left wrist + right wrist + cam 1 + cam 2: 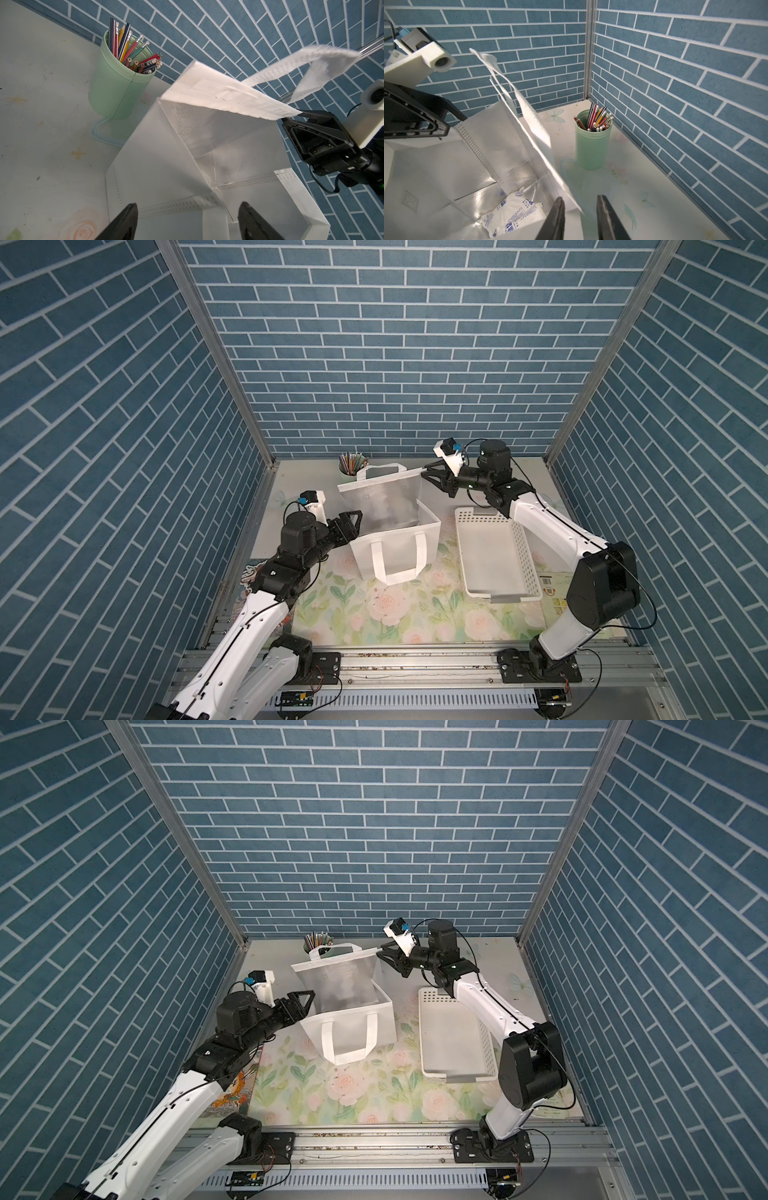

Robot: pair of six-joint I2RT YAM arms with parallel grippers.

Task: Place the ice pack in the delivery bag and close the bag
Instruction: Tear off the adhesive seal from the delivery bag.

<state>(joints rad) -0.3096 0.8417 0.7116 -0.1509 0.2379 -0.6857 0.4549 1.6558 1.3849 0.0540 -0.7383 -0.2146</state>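
We see the ice pack [512,216] lying on the delivery bag's [361,551] foil floor. Left gripper [187,205], fingers wide apart, straddles a rim corner. Right gripper [580,199], fingers narrowly apart, straddles its back wall, not yet clamped.

One delivery bag [395,549], two loop handles [379,566]. One ice pack [512,216]. One perforated basket [525,564]. One green cup [116,93]; pencils [133,56] too crowded to count. Left tool [356,519], right tool [426,473]: two.

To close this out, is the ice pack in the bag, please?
In: the ice pack lies on the silver floor of the bag.
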